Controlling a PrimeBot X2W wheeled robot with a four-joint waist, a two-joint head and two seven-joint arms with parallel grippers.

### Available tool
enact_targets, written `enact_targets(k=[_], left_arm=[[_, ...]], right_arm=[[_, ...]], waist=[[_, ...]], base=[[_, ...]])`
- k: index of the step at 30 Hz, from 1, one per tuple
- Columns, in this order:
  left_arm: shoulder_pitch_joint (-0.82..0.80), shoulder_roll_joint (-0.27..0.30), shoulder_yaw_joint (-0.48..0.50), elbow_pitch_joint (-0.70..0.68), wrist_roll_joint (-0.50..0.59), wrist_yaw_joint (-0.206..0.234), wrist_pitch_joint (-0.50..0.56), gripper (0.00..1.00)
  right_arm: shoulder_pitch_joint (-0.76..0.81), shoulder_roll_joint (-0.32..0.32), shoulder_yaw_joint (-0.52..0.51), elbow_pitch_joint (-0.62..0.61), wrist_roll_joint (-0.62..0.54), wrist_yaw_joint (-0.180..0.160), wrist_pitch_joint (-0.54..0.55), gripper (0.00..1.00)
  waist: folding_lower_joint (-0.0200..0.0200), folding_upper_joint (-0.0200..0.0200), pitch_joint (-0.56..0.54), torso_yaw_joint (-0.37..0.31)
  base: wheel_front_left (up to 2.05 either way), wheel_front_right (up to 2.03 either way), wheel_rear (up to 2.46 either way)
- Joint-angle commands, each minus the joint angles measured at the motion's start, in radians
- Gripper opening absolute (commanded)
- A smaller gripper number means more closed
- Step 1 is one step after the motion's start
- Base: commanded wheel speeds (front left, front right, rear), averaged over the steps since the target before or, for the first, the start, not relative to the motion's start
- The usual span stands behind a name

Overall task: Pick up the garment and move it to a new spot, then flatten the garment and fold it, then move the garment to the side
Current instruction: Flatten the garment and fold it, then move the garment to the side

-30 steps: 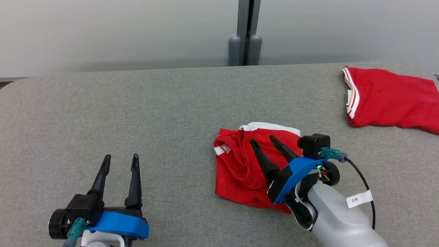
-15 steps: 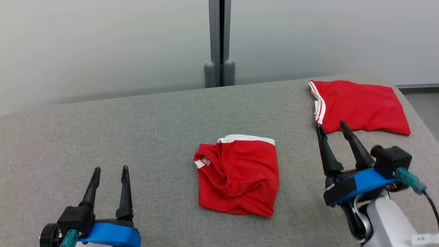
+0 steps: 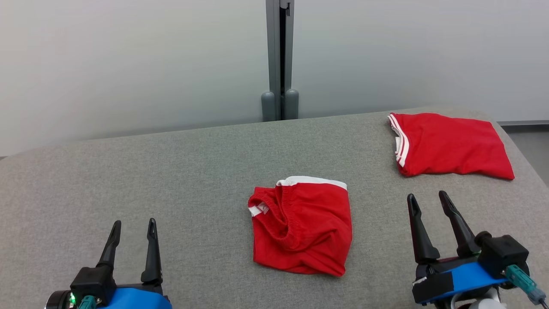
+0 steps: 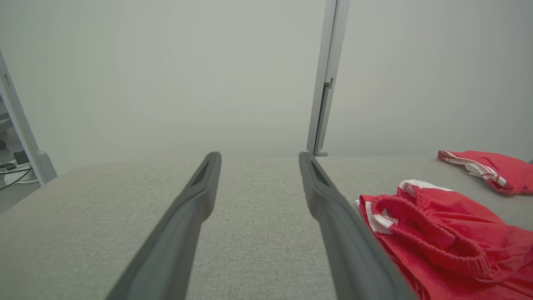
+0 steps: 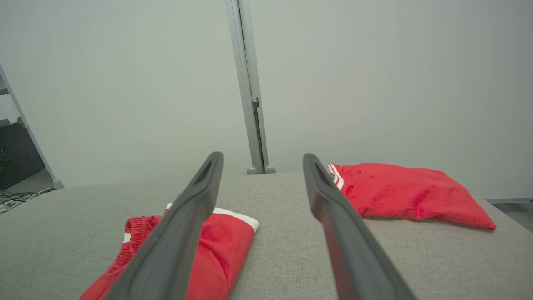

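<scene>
The garment [image 3: 302, 227], a red piece with white trim and an elastic waistband, lies folded in a rumpled square at the middle of the grey table [image 3: 171, 171]. My right gripper [image 3: 428, 196] hovers open to its right, apart from it, with nothing between its fingers. My left gripper [image 3: 134, 223] is open at the lower left, well clear of the cloth. In the left wrist view the garment [image 4: 449, 233] lies right of my left gripper [image 4: 259, 155]. In the right wrist view the garment [image 5: 216, 246] is partly hidden behind the left finger of my right gripper [image 5: 262, 156].
A second red garment with white stripes [image 3: 450, 143] lies folded flat at the table's far right corner, also seen ahead of the right gripper [image 5: 408, 189] and far right [image 4: 491, 171]. A grey post [image 3: 279, 60] and pale wall stand behind the table.
My right gripper has drawn back from over the folded garment to the lower right, still open. The camera has shifted, so the whole picture moved. The garment lies where it was.
</scene>
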Motion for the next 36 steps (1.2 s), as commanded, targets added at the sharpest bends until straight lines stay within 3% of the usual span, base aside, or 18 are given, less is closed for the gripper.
enact_targets(k=[1, 36], left_arm=[[0.012, 0.0, 0.001, 0.003, 0.008, 0.004, -0.004, 1.0], [0.005, 0.0, 0.024, 0.008, 0.014, 0.01, -0.004, 1.0]], right_arm=[[0.025, 0.004, -0.01, -0.007, -0.01, 0.0, -0.003, 1.0], [0.025, 0.02, -0.027, 0.022, -0.015, 0.0, -0.003, 1.0]], waist=[[0.0001, 0.0, -0.001, 0.005], [0.0001, 0.0, 0.002, 0.025]], base=[[0.0, 0.0, 0.0], [0.0, 0.0, 0.0]])
